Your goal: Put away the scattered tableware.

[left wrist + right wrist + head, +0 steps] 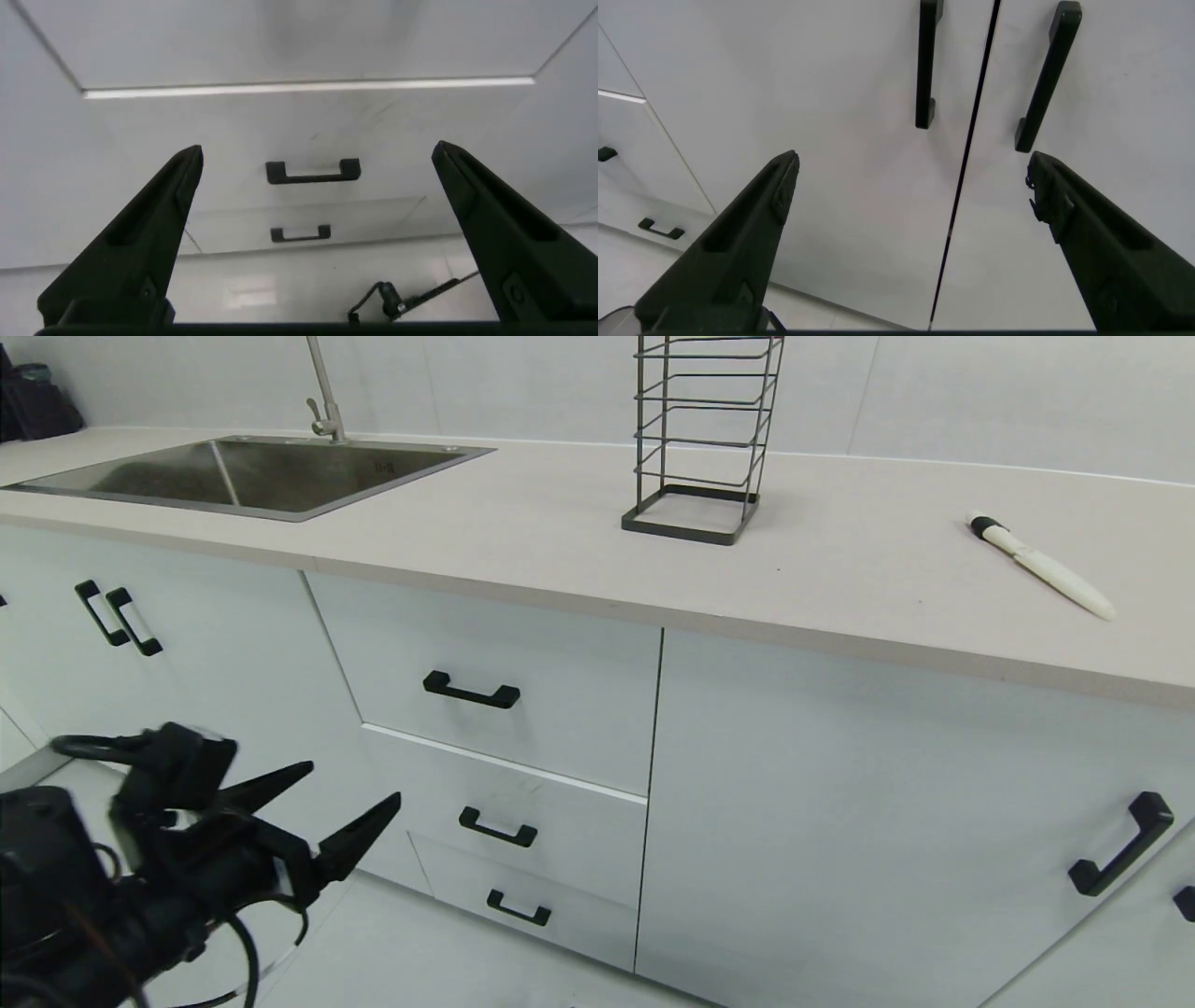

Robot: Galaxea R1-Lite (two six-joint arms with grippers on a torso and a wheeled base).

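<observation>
The left gripper (355, 782), wide open and empty, faces the middle drawer handle (498, 828); likely to open storage first.

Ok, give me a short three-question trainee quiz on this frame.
1. Where does the white utensil with a black end lie?
2. True or false: the left end effector is shut.
3. What stands between the stainless steel sink and the utensil? A dark wire rack, B kettle, C bowl.
Key: 1 on the pale countertop, right of the rack; 2 false, it is open; 3 A.
</observation>
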